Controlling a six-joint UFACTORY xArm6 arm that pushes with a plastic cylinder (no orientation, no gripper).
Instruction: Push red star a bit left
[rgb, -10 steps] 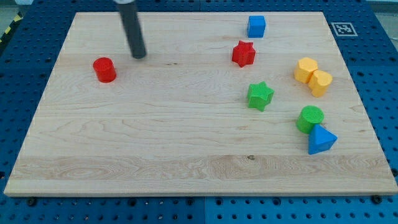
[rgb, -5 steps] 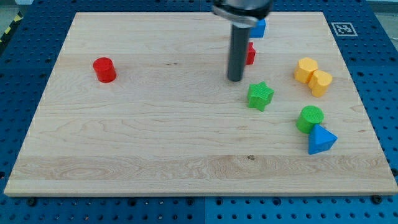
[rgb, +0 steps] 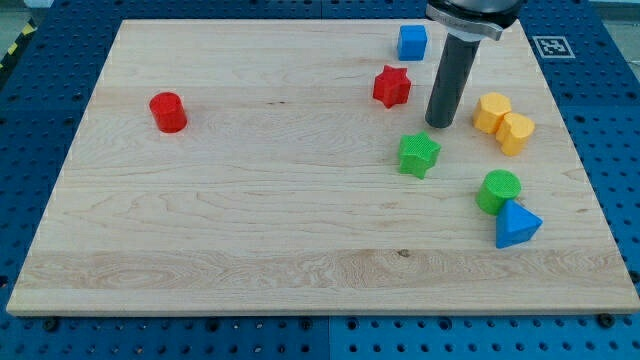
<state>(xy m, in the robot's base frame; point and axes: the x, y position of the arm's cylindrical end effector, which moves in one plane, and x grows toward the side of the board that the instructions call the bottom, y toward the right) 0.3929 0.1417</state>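
Note:
The red star (rgb: 392, 87) lies on the wooden board (rgb: 250, 200) in the upper right part of the view. My tip (rgb: 438, 123) stands to the star's right and a little below it, apart from it. The tip is just above the green star (rgb: 419, 155) and left of the two yellow blocks (rgb: 503, 122). The rod rises from the tip to the view's top.
A blue cube (rgb: 412, 42) sits above the red star. A red cylinder (rgb: 168, 112) sits at the view's left. A green cylinder (rgb: 498, 191) and a blue triangular block (rgb: 516, 225) touch at the right.
My tip has swept from the view's upper left, past the red star, to its right side. The blocks have not moved.

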